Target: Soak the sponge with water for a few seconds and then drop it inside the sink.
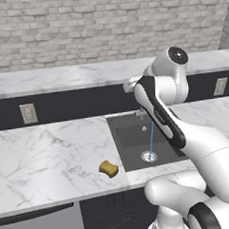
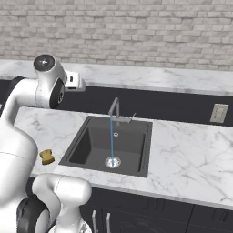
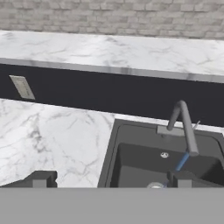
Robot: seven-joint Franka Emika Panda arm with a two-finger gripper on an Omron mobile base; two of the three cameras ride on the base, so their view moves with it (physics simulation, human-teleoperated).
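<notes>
The mustard-yellow sponge (image 1: 108, 168) (image 2: 47, 157) lies on the marble counter just left of the sink (image 1: 129, 134) (image 2: 91, 145) (image 3: 131, 159), near the front edge. A thin blue stream of water (image 1: 151, 138) (image 2: 111, 139) (image 3: 181, 162) runs from the gooseneck faucet (image 2: 116, 107) (image 3: 186, 127) down to the round silver drain (image 1: 148, 156) (image 2: 113, 162). My gripper (image 3: 111, 179) is open, its dark fingertips (image 3: 40, 179) spread wide with nothing between them. It hangs high above the counter, left of the basin, looking toward the back wall. The sponge is well apart from it.
A dark backsplash with wall outlets (image 1: 27, 113) (image 2: 219, 113) (image 3: 21, 86) runs behind the counter, with a raised marble ledge (image 1: 62, 78) and a brick wall above. Marble counter (image 2: 191, 154) extends on both sides of the basin. My own arm crosses the sink's right side in the left base view.
</notes>
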